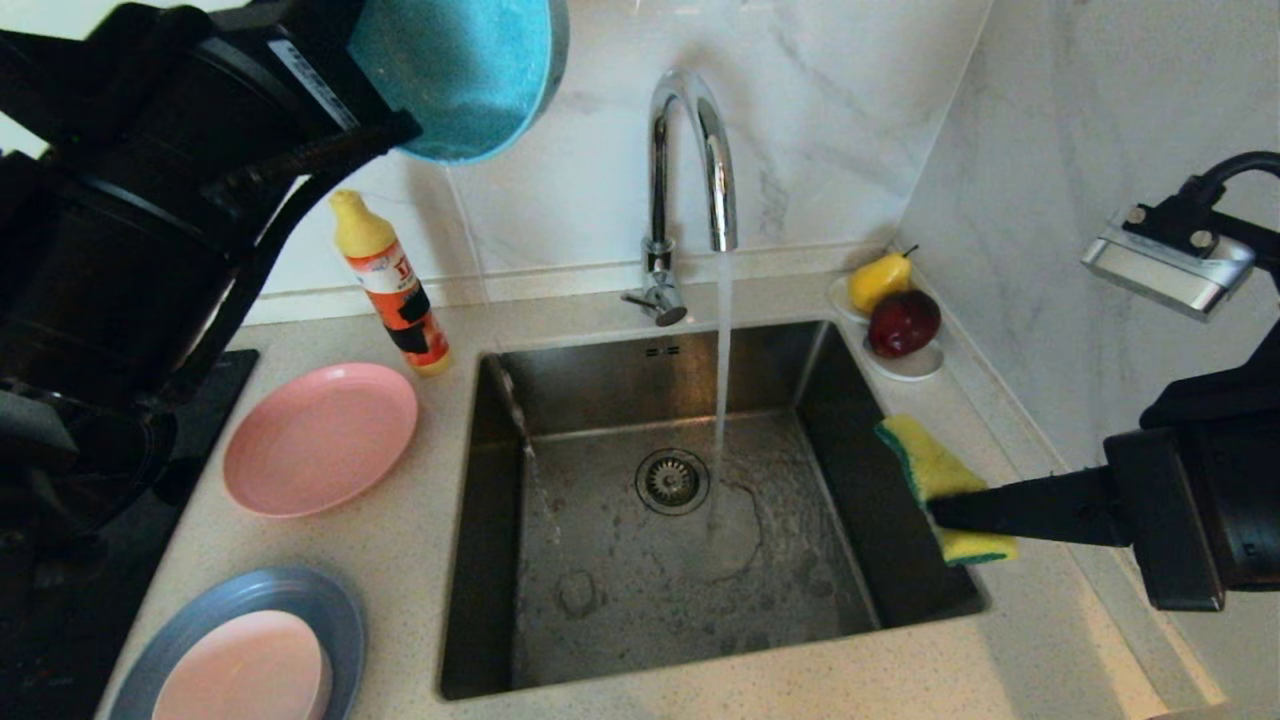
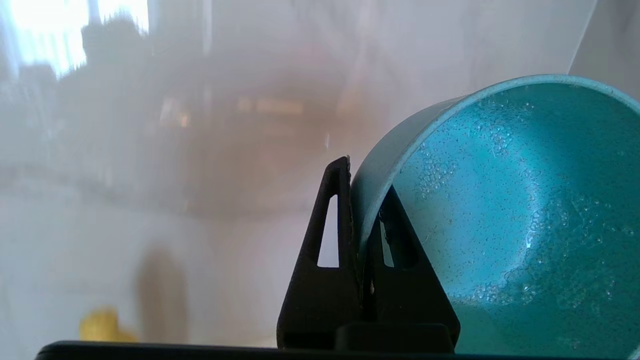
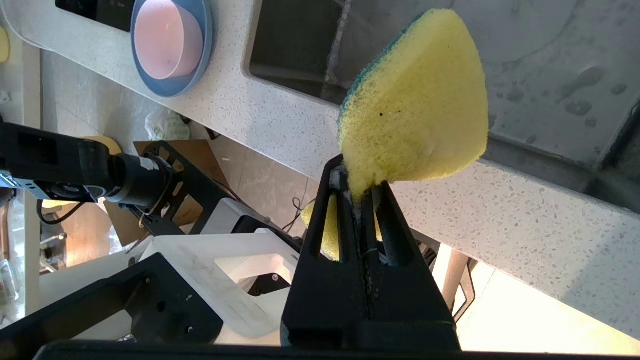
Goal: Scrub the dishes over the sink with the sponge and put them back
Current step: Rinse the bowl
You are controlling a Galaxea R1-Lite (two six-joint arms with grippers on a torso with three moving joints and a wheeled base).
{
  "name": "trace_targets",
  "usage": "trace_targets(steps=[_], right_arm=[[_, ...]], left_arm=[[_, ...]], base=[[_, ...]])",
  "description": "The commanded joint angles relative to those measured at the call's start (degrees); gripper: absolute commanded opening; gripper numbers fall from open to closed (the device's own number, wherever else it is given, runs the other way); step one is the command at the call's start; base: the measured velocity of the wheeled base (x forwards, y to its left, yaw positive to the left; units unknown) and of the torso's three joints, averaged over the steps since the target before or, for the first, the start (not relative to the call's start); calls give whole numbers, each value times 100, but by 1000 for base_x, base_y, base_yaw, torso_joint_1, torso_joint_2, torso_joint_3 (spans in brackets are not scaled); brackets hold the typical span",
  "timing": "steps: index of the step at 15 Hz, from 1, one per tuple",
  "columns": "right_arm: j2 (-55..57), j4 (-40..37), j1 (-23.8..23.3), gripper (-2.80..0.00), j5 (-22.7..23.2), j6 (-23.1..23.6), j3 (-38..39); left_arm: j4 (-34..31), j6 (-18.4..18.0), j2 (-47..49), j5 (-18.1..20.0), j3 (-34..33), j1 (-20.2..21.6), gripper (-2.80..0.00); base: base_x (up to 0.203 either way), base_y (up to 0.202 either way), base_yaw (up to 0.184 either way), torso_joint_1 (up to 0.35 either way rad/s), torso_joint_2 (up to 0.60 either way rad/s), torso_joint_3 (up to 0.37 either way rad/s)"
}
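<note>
My left gripper [image 2: 357, 200] is shut on the rim of the teal bowl [image 2: 500, 225], one finger inside and one outside. Water beads cover the bowl's inside. In the head view the teal bowl [image 1: 460, 70] hangs tilted high up, left of the tap [image 1: 690, 150], which is running into the sink [image 1: 470, 520]. My right gripper [image 1: 940, 512] is shut on the yellow-and-green sponge [image 1: 935, 465] over the sink's right edge; the wrist view shows the sponge [image 3: 420, 100] pinched near its middle. The salmon-pink plate [image 1: 320, 440] lies on the counter; the grey-blue plate [image 1: 335, 600] holds the pale pink bowl [image 1: 245, 665].
An orange dish-soap bottle [image 1: 392, 285] stands behind the pink plate. A white saucer [image 1: 905, 365] with a pear and an apple sits at the sink's back right corner. A black hob [image 1: 60, 620] lies at the far left. Marble walls close the back and right.
</note>
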State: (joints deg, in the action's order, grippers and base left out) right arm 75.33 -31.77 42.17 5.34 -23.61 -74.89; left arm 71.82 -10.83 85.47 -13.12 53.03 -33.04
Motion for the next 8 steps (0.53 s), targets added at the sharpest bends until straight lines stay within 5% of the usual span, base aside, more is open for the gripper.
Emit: trace_targets(steps=[1, 4, 8], right_arm=[[-107, -37, 2, -280, 8, -6, -3], [-128, -71, 2, -280, -2, 6, -17], [-68, -84, -121, -280, -24, 23, 57]], left_arm=[[-336, 33, 91, -26, -230, 133, -280], [-1716, 464, 47, -196, -376, 561, -280], [-4895, 1844, -170, -621, 757, 1886, -280]], base=[[0, 0, 0, 0, 0, 0], [0, 0, 0, 0, 0, 0], [0, 0, 0, 0, 0, 0]])
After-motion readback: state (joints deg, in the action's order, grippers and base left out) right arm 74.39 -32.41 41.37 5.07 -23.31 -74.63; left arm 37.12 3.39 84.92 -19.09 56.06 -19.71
